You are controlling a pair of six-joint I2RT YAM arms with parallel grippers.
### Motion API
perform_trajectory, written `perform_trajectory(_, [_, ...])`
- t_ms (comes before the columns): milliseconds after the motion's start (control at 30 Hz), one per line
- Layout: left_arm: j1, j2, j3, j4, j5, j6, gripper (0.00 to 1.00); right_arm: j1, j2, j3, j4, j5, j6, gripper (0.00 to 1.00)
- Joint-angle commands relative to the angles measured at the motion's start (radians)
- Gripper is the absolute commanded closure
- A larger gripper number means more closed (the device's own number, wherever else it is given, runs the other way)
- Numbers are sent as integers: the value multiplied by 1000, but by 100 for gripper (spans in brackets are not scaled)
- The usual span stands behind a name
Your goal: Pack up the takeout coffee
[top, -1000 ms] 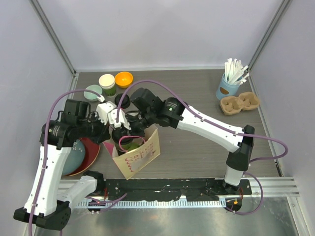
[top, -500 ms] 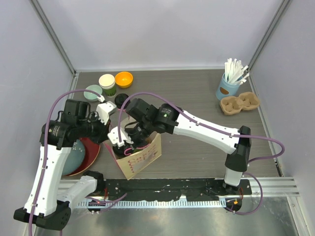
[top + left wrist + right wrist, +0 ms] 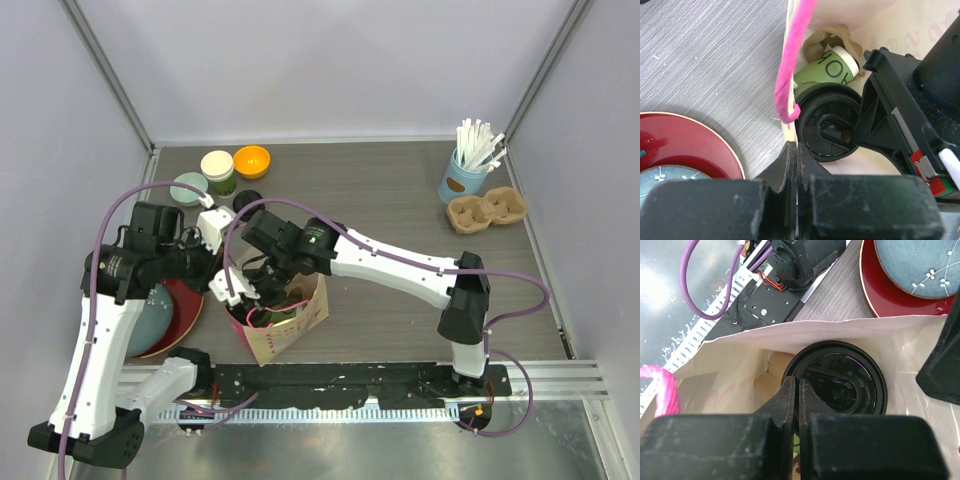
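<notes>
While in bag (image 3: 292, 326), right arm (image 3: 400, 268) outstretched

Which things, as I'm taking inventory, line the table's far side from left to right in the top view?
Pale teal dish → green cup → orange bowl → blue cup of straws → cardboard cup carrier.

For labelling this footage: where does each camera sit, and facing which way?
Top external: above and behind, facing down at the table; both arms show.
Left wrist: on the left arm, facing the paper bag; shut jaws show.
Right wrist: on the right arm, facing into the bag; shut jaws show.
Wrist views share the black lid.
</notes>
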Motion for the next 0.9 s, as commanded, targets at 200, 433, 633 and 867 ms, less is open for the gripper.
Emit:
perform_trajectory(200, [0, -8, 21, -2, 36, -2, 100, 1, 94, -73, -29, 50, -9, 99])
perform_trajectory(433, [-1, -6, 28, -6, 26, 2, 100, 1, 138, -91, -21, 35, -5, 99])
perform_trajectory(633, [-1, -6, 30, -6, 21, 5, 100, 3, 149, -105, -7, 45, 6, 99])
perform_trajectory(867, [0, -8, 30, -11, 15, 10, 100, 3, 158, -108, 4, 68, 15, 99])
